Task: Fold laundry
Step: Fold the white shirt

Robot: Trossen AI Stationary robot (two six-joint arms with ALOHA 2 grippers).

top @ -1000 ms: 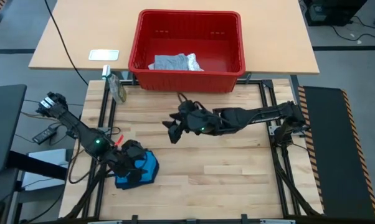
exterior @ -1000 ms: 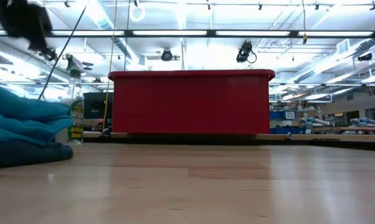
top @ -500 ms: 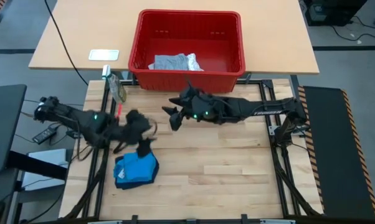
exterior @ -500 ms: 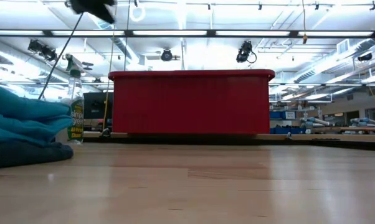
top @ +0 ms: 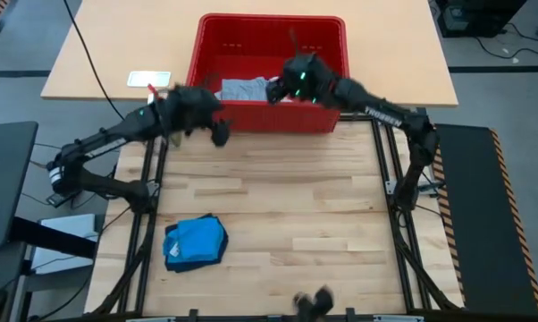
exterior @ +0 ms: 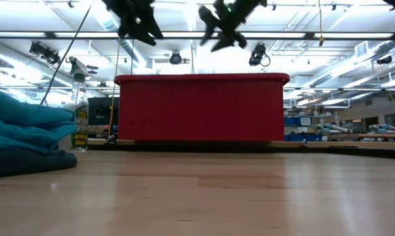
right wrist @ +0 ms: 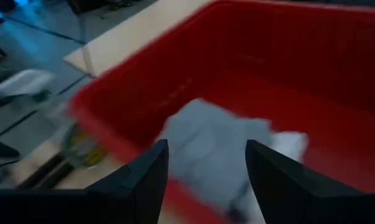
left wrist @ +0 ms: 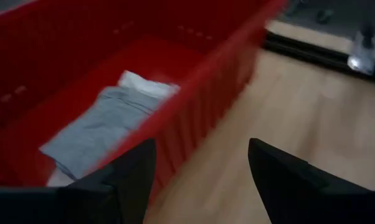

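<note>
I see the folded bright blue garment point(top: 196, 243) lying on the worktop point(top: 323, 224) at its near left, over a dark navy one point(exterior: 27, 162). My left gripper point(top: 217, 128) hovers at the red basket point(top: 333, 100) front wall, fingers point(left wrist: 128, 180) spread, empty. Inside the basket lies the crumpled light grey garment point(top: 244, 89), long axis left-to-right, white garment point(top: 277, 91) at its right end. My right gripper point(top: 275, 89) hangs above them, fingers point(right wrist: 141, 177) spread.

My two arms are dark, jointed links with black cables running along them. Each carries a small green indicator light near the wrist. My left tool point(top: 217, 128) and my right tool point(top: 278, 88) each end in two broad, matte black fingers point(left wrist: 128, 180).
</note>
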